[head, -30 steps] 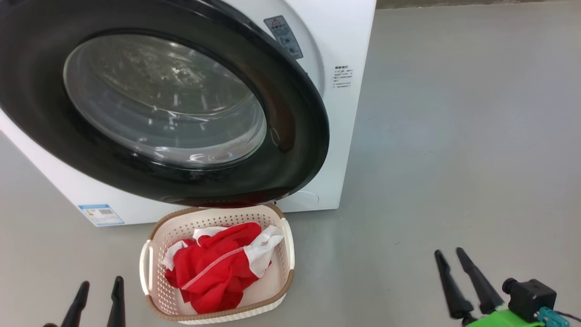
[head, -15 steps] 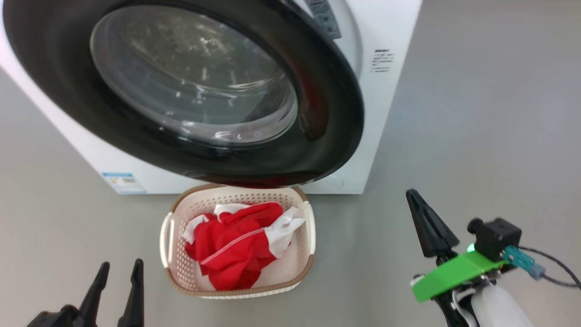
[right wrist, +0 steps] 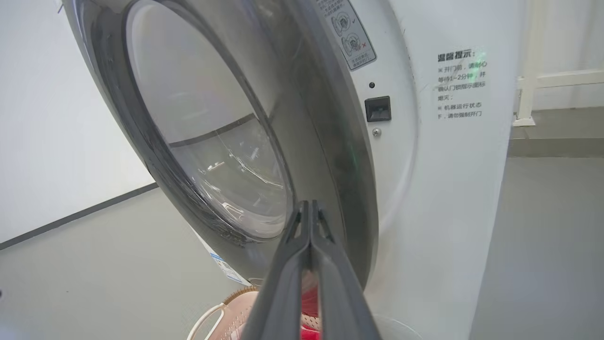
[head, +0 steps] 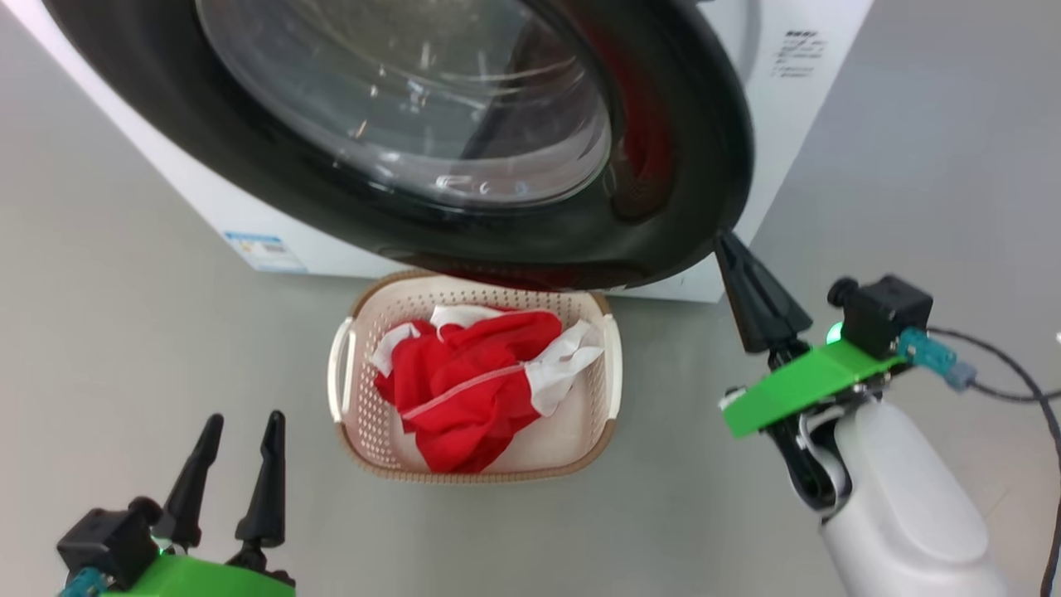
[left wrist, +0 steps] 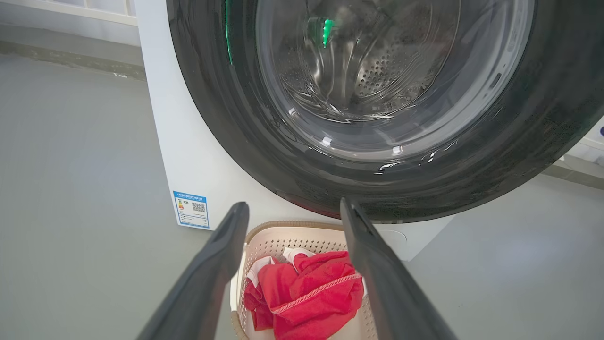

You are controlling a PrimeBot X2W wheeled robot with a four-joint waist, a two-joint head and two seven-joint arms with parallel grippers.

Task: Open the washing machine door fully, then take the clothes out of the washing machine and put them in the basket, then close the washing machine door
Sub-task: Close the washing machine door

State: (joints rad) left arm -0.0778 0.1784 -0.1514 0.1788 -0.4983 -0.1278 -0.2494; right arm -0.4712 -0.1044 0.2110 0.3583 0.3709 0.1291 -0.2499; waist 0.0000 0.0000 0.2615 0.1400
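Observation:
The washing machine door (head: pixel 671 166), a black rim around a clear glass bowl, stands ajar from the white washing machine (head: pixel 796 124). Below it on the floor sits the cream basket (head: pixel 356 414) with the red and white clothes (head: pixel 464 381) inside. My right gripper (head: pixel 727 242) is shut with nothing in it. Its tip is at the door's lower right rim, and I cannot tell whether it touches. In the right wrist view the shut right gripper (right wrist: pixel 309 206) points at the door's (right wrist: pixel 330 156) free edge. My left gripper (head: pixel 246 419) is open, near the basket's left corner. In the left wrist view it (left wrist: pixel 292 205) frames the clothes (left wrist: pixel 306 293).
Grey floor surrounds the machine and stretches away to the right of it. A blue label sticker (head: pixel 265 249) marks the machine's lower front. A black cable (head: pixel 1011 365) trails from the right wrist. The latch slot (right wrist: pixel 377 108) shows on the machine's front.
The head camera has shifted, so the whole picture has slid. My right gripper closed and its arm rose to the door's lower right rim. The left gripper stays open.

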